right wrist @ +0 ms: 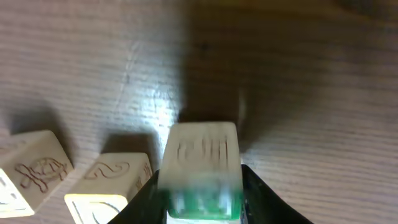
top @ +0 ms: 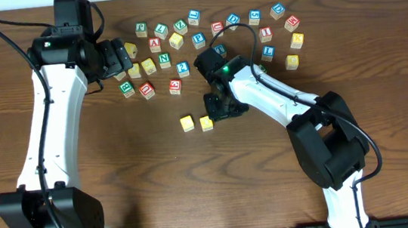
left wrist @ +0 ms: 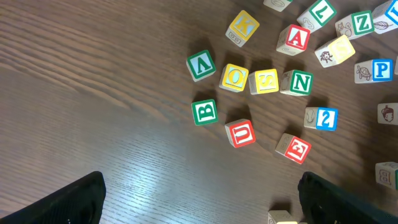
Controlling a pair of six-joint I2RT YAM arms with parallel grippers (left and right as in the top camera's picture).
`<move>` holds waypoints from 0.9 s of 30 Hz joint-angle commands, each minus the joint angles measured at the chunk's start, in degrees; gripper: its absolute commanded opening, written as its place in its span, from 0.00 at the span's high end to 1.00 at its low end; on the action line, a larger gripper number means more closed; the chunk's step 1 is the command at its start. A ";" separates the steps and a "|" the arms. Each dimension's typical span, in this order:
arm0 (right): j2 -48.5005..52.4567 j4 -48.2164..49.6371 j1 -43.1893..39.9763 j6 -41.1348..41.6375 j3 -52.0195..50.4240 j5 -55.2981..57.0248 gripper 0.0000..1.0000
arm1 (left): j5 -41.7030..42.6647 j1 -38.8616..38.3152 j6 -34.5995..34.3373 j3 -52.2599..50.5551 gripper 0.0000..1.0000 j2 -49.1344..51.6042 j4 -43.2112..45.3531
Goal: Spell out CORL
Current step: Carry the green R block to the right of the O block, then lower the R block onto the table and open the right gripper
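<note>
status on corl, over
Right claw shut on green block, beside two yellow blocks in the row. Left claw open, empty, over loose blocks. Nothing blocking.

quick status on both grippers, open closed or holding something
left gripper: open, fingers wide apart, holding nothing
right gripper: shut on a green-faced block

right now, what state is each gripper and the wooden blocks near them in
left gripper: open, holding nothing
right gripper: shut on the green-edged wooden block
green-edged wooden block: clamped between the right fingers
two yellow wooden blocks: resting on the brown wooden table, side by side, free
scattered wooden letter blocks: loose on the table, ungripped
</note>
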 commanded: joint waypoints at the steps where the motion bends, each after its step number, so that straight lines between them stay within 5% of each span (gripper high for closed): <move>1: 0.44 0.13 0.44 1.66 -0.57 0.72 0.67 | -0.31 -0.09 -0.09 -0.39 0.02 -0.22 -0.15; 23: 0.46 3.37 -0.02 1.64 -0.57 1.14 0.64 | -0.31 -0.09 -0.09 -0.39 0.02 -0.20 0.09; 27: 0.46 3.41 0.00 1.64 -0.57 1.16 0.71 | -0.31 -0.09 -0.09 -0.39 0.02 -0.22 0.09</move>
